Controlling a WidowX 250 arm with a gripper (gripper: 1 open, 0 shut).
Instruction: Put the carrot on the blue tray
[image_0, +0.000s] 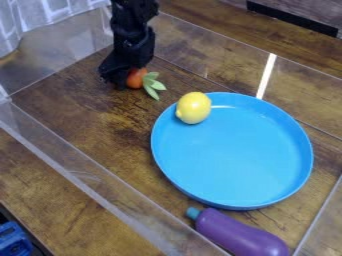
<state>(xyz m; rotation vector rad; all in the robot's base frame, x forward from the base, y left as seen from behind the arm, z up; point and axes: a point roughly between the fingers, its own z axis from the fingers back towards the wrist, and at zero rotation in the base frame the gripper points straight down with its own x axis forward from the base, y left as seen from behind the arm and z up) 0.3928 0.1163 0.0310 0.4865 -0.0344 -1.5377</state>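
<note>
Nearest the camera lies a purple eggplant (241, 234) on the wooden table (80, 140), just off the near rim of the blue tray (241, 160). The tray is bare except for a yellow lemon (194, 107) sitting at its far left edge. Beyond the tray, a little apart from its rim, the carrot (136, 79) rests on the table with its green leaves pointing toward the lemon. The black gripper (120, 72) is down over the carrot's orange end, its fingers drawn in tight against it, so I judge it clamped on the carrot. A clear plastic wall runs around the work area. The step in hand looks like the grasp itself, with the carrot not yet lifted. The next move calls for raising it clear of the table, carrying it over the rim and past the lemon, and setting it on open blue surface
</note>
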